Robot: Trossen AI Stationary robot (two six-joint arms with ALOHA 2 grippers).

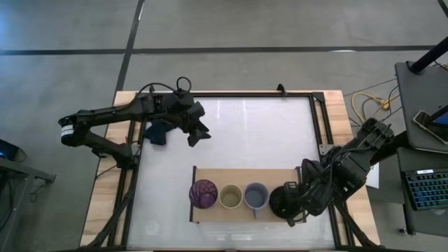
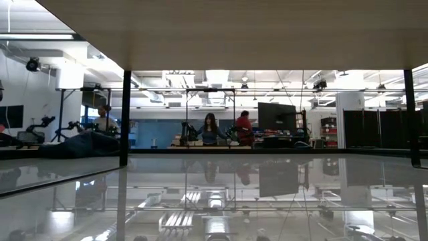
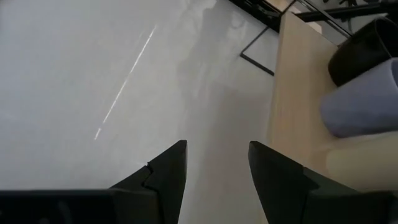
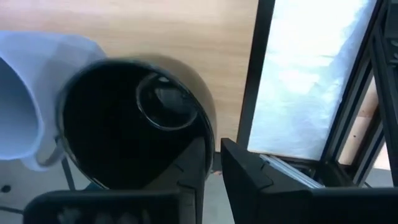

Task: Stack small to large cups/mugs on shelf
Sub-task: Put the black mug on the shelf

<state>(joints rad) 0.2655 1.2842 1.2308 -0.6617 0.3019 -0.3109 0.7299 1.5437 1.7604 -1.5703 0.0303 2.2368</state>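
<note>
The light-wood shelf lies at the table's near middle. On it stand, from left to right, the purple tumbler, the pale yellow cup, the grey-lavender mug and the black mug. My right gripper is at the shelf's right end, shut on the black mug. My left gripper is open and empty over the bare table's far left part. It also shows in the left wrist view, which looks toward the shelf. My right gripper has the black mug's wall at its right side between its fingers, one finger inside the mug and one finger outside. The fingers come from above, slanting in from the table's right. The mug stands upright on the shelf's right end, beside the grey-lavender mug.
A dark blue cloth lies at the table's far left, beside my left arm. The shelf's black end rail runs just right of the black mug. The table's black frame borders the white top. People show in the room far behind.
</note>
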